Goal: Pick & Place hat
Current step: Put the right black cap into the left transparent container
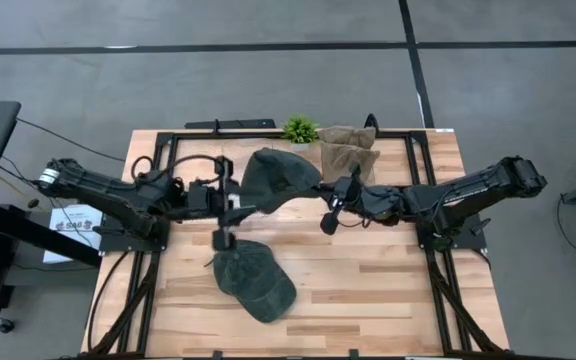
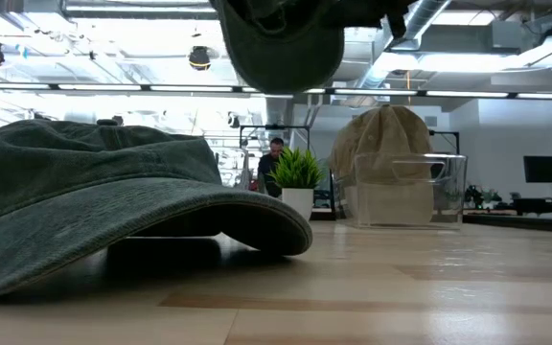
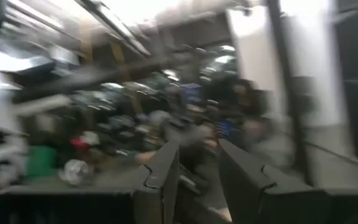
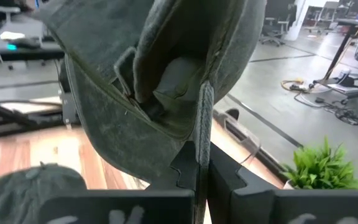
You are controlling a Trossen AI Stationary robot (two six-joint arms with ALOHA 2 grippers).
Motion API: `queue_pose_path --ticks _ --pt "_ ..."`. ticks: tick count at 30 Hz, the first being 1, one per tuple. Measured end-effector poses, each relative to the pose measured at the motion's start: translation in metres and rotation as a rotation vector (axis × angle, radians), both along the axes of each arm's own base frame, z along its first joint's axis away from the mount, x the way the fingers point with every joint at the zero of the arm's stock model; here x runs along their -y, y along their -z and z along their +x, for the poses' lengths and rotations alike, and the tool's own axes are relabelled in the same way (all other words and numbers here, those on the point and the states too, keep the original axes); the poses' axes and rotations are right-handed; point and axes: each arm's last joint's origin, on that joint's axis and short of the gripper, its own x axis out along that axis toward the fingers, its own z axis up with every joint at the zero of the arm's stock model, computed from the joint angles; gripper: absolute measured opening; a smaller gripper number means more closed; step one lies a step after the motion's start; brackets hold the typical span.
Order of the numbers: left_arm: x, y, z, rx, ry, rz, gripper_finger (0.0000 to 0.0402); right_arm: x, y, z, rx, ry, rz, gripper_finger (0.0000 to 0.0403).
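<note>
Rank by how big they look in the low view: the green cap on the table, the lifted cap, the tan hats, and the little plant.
1. Cap on the table, though nearness inflates it.
2. Tan hats and lifted cap look similar; the lifted cap is cropped.
3. Plant, smallest.

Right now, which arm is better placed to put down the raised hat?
Probably the right: its gripper is shut on the raised hat, held above the table. The left gripper holds nothing, near the second hat.
</note>
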Motion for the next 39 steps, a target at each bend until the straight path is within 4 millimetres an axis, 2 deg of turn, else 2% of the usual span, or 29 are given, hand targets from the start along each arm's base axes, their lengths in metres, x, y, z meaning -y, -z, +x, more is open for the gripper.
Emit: queue_pose_path --ticks 3,6,13,20,28,33,39 --pt "0.003 0.013 -0.008 -0.066 0.121 -0.036 0.0106 0.002 -0.01 -0.008 0.038 -0.001 0.006 0.0" --pt "0.002 0.033 -0.015 -0.12 0.149 -0.077 0.0106 0.003 -0.021 -0.017 0.077 -0.002 0.008 0.0" --pt "-0.006 0.075 -0.027 -0.192 0.111 -0.158 0.0106 0.002 -0.039 -0.036 0.144 -0.026 0.01 0.0" --pt "-0.024 0.109 -0.027 -0.204 0.043 -0.249 0.0122 -0.003 -0.045 -0.039 0.181 -0.045 0.001 0.0" --pt "-0.043 0.129 -0.021 -0.227 -0.039 -0.287 0.0168 -0.004 -0.045 -0.037 0.19 -0.049 -0.003 0.0" --pt "-0.043 0.14 -0.009 -0.236 -0.051 -0.277 0.0188 -0.004 -0.046 -0.037 0.199 -0.035 -0.015 0.0" --pt "-0.042 0.146 0.003 -0.188 -0.08 -0.219 0.0193 -0.004 -0.046 -0.038 0.199 -0.028 -0.011 0.0"
